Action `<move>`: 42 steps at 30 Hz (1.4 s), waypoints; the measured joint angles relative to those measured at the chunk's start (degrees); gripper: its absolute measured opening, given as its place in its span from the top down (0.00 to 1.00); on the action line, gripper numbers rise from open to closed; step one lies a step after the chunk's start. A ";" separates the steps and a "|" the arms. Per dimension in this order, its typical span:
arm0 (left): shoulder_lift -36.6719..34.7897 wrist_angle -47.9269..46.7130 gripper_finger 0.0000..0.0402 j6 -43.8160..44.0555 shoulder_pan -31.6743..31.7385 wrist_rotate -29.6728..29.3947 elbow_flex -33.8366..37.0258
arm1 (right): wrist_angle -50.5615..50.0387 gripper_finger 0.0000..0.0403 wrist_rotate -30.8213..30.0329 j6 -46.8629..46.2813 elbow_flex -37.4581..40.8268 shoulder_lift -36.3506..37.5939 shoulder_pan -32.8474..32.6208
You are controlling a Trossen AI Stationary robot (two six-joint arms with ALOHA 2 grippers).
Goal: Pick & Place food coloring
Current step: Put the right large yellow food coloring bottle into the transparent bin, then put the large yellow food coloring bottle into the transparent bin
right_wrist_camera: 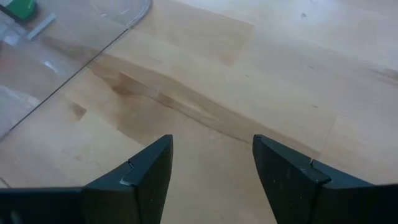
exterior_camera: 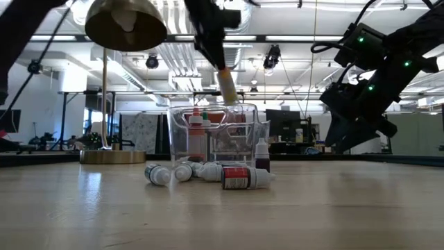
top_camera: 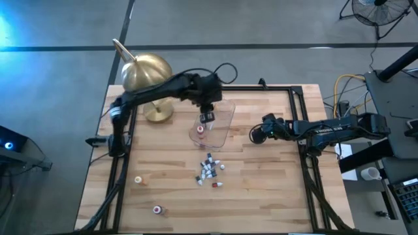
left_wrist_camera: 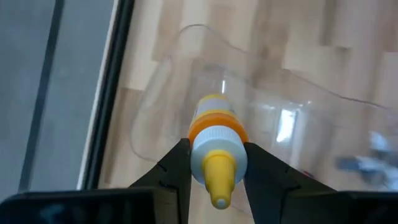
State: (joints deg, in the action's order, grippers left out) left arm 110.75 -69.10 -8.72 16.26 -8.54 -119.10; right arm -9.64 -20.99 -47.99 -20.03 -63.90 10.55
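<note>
My left gripper [top_camera: 208, 117] hangs over the clear plastic tub [top_camera: 224, 122] and is shut on a food coloring bottle [left_wrist_camera: 216, 149] with an orange band and a yellow tip. In the low view that bottle [exterior_camera: 226, 87] hangs just above the tub's rim [exterior_camera: 255, 107]. A red-capped bottle [top_camera: 200, 128] lies inside the tub. A cluster of several bottles [top_camera: 209, 171] lies on the table in front of the tub, also seen in the low view [exterior_camera: 243, 178]. My right gripper [top_camera: 256, 134] is open and empty, low over bare wood to the right of the tub.
A brass dome lamp [top_camera: 147, 73] stands at the back left, behind the left arm. Two stray bottles lie at the front left [top_camera: 138, 179] [top_camera: 157, 209]. A black frame [top_camera: 307, 117] runs along the table's edges. The tub's corner [right_wrist_camera: 37, 56] shows ahead of the right gripper.
</note>
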 joint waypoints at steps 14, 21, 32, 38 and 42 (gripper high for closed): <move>13.19 -6.05 0.78 0.86 7.16 4.61 -5.00 | -0.40 0.47 -0.13 -0.48 0.25 0.00 0.00; 13.16 -5.79 0.78 3.67 6.71 2.28 -2.51 | -0.47 0.47 -0.13 -0.46 0.32 0.00 0.00; 13.16 -2.27 0.65 7.20 6.40 0.48 3.70 | -0.47 0.47 -0.16 0.18 0.74 0.00 0.00; 13.16 -2.32 0.61 7.34 6.17 -0.55 3.91 | -0.47 0.47 -0.16 0.18 0.76 0.00 0.00; 12.85 -2.26 0.61 7.74 5.81 -0.67 2.44 | -0.47 0.47 -0.16 0.18 0.76 0.00 0.00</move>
State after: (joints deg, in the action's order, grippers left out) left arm 123.60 -71.36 -0.97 22.07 -9.21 -116.66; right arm -10.11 -21.15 -47.81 -19.27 -63.90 10.55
